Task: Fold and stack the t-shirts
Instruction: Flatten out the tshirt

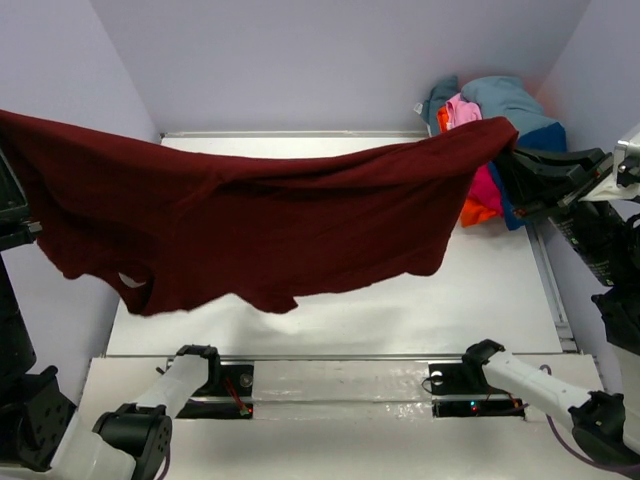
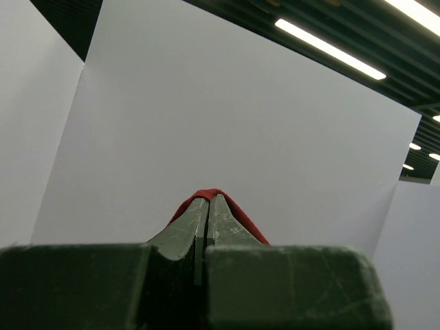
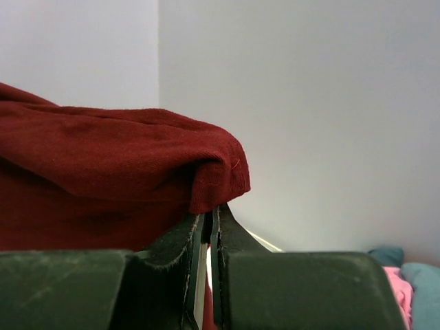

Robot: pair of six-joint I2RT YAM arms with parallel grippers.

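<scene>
1. The maroon t-shirt (image 1: 270,220) is hanging stretched from 9 to 2 o'clock, its hem sagging above the bare table (image 1: 400,310).
2. The other t-shirts (image 1: 490,110) are lying heaped at 2 o'clock.
3. The left gripper (image 2: 208,199) and right gripper (image 3: 210,216), raised at opposite sides, are each pinching 1 shirt edge.

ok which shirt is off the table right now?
The dark maroon t-shirt, stretched in the air between the left gripper and right gripper, both shut on it. The other shirts lie heaped at the far right corner.

No text, label, brand, number or sign can be read in any view — the cloth, walls and arms show plain surfaces only, with no markings legible.
</scene>
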